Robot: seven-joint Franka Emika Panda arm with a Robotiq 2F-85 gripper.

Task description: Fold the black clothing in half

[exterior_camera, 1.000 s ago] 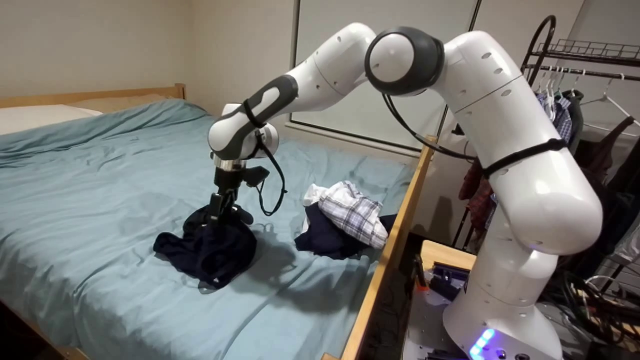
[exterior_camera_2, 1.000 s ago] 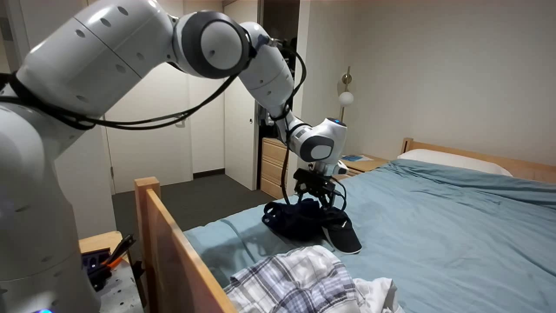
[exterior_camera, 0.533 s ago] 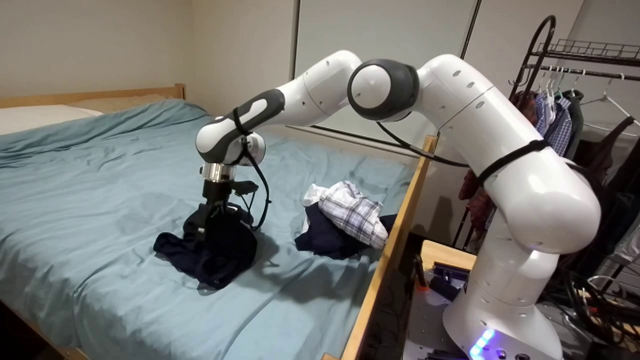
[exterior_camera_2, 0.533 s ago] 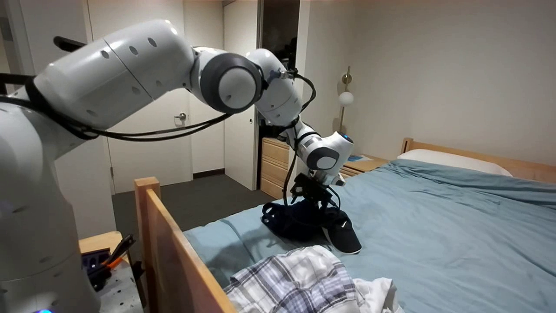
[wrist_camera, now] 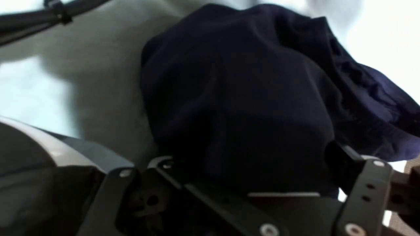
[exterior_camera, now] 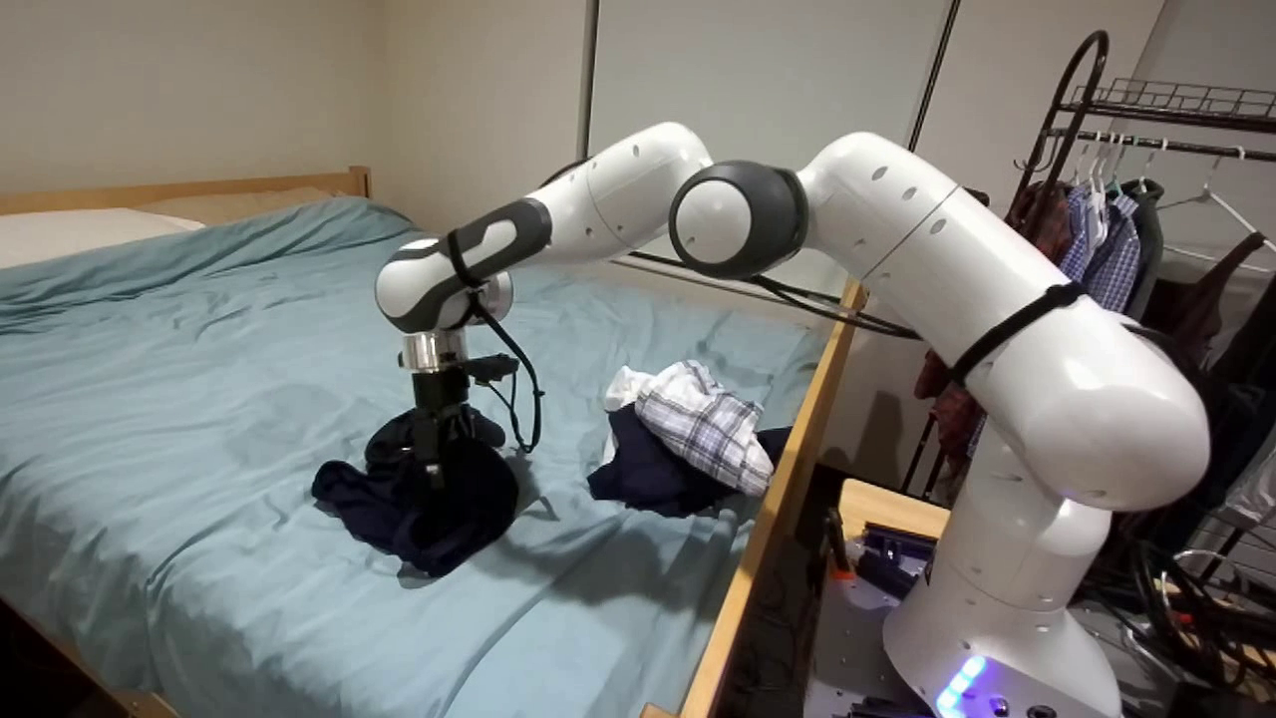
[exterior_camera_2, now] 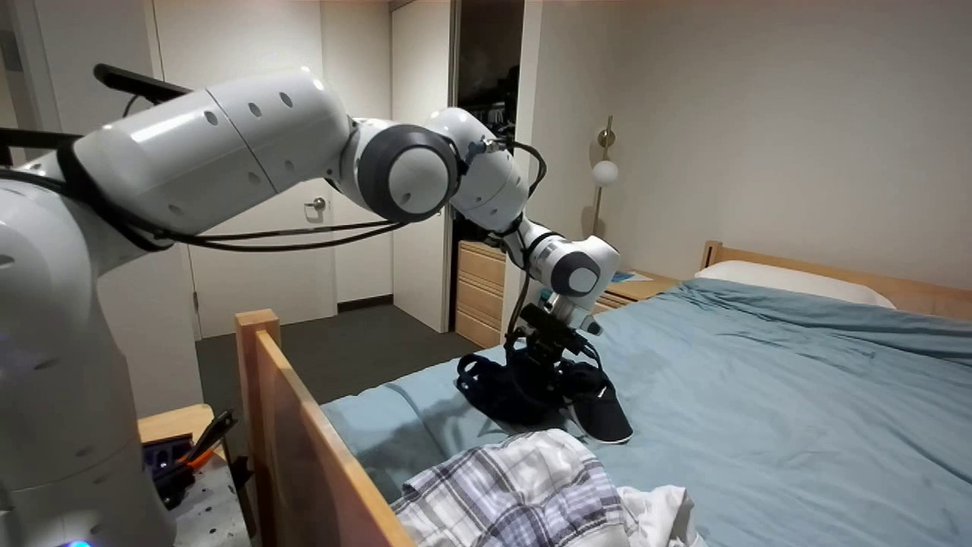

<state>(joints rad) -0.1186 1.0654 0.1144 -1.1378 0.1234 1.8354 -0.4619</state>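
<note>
One rumpled dark cloth was judged soft, light, best pinched at an edge; fingers were spread wide, nothing gripped.

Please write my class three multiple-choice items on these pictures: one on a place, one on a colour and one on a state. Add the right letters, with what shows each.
1. Where does the white plaid cloth lie?
A. On the pillow
B. Beside the footboard
C. On the floor

2. What colour is the sheet?
A. Red
B. Yellow
C. Blue-green

3. What state is the end effector in?
A. Jaws open
B. Jaws shut
C. Out of every view

Right letters:
1. B: both exterior views show it there.
2. C: both exterior views show that colour, though the wrist view looks paler.
3. A: the wrist view shows its jaws apart, with dark clothing visible between them.
</note>
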